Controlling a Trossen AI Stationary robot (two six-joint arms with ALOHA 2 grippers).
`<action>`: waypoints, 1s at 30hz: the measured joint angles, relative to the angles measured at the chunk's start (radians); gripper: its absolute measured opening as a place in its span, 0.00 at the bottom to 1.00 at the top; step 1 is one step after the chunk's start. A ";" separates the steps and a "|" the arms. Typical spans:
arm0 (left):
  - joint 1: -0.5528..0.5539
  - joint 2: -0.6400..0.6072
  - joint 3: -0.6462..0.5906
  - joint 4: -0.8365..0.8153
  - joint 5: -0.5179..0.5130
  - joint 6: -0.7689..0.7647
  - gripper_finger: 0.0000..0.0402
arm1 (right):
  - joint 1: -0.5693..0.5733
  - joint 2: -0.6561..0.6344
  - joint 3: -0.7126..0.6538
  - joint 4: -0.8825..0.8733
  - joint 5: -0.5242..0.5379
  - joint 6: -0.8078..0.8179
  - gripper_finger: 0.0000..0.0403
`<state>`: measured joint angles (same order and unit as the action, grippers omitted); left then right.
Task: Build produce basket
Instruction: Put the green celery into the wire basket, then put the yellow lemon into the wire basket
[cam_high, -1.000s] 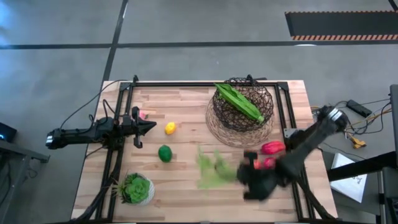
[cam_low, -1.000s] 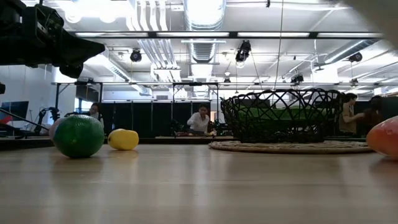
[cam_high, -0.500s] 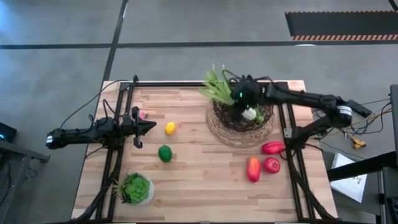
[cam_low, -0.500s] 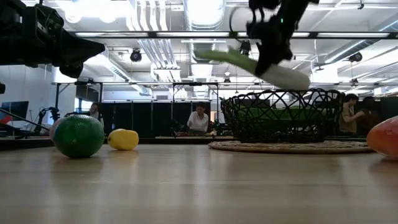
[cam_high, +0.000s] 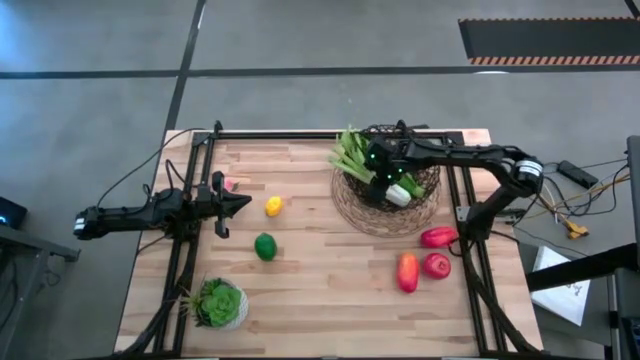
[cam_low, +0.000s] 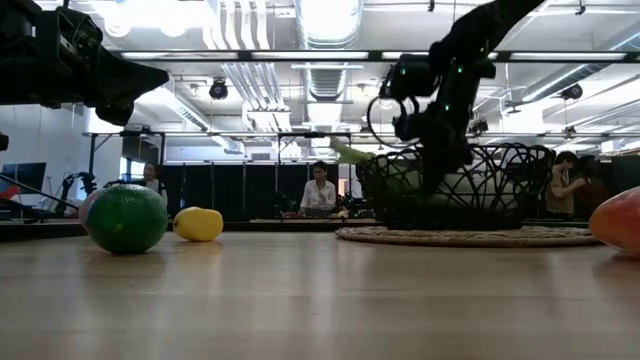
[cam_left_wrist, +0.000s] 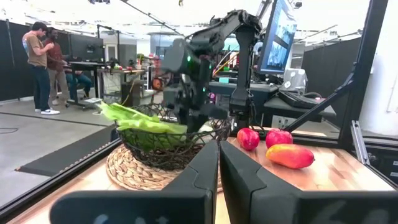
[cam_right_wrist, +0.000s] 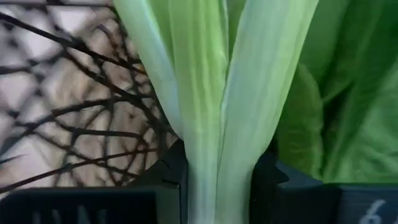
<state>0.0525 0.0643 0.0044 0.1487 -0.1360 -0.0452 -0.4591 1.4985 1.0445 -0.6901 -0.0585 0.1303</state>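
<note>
The dark woven-wire basket (cam_high: 346, 196) (cam_low: 500, 190) (cam_left_wrist: 155, 149) stands on a straw mat at the table's far right. My right gripper (cam_high: 385, 177) (cam_low: 432, 150) (cam_right_wrist: 219, 186) reaches down into it, shut on a bunch of green leafy stalks (cam_high: 352, 156). More green leaves (cam_left_wrist: 134, 118) lie inside the basket. A lemon (cam_high: 273, 206), a lime (cam_high: 265, 246) and a pink onion (cam_high: 229, 184) rest on the left half of the table. My left gripper (cam_high: 243, 203) (cam_left_wrist: 219, 168) waits, shut, beside the lemon. My right gripper pinches the bunch's pale stalks (cam_right_wrist: 217, 143) between its two fingers (cam_right_wrist: 171, 180), which lie across the stalks. It comes from above, pointing down into the basket. The white root end (cam_high: 399, 193) is low inside the basket, and the leaves (cam_low: 350, 152) stick out over the far-left rim.
Three red and orange pieces (cam_high: 438, 237) (cam_high: 407, 271) (cam_high: 437, 265) lie near the table's right edge. A spiky potted plant (cam_high: 220, 303) stands at the near left corner. Black frame rails (cam_high: 460, 190) run along the table's sides. People show in the room behind.
My right gripper has carried the leafy bunch from the near right part of the table up and toward the far edge, over the basket. It has then come down into the basket with the bunch, whose root end is now inside.
</note>
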 joint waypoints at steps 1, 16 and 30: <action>0.000 0.000 0.000 0.000 0.000 0.000 0.00 | 0.000 0.013 -0.002 0.004 0.003 -0.003 0.23; 0.000 0.000 0.000 0.000 0.000 0.000 0.00 | 0.000 -0.034 0.076 -0.046 0.026 -0.067 0.66; 0.000 -0.001 0.000 0.000 0.000 0.000 0.00 | 0.138 -0.367 0.015 0.086 0.138 -0.024 0.67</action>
<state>0.0525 0.0635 0.0044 0.1483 -0.1359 -0.0451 -0.3206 1.1320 1.0591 -0.6044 0.0795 0.1067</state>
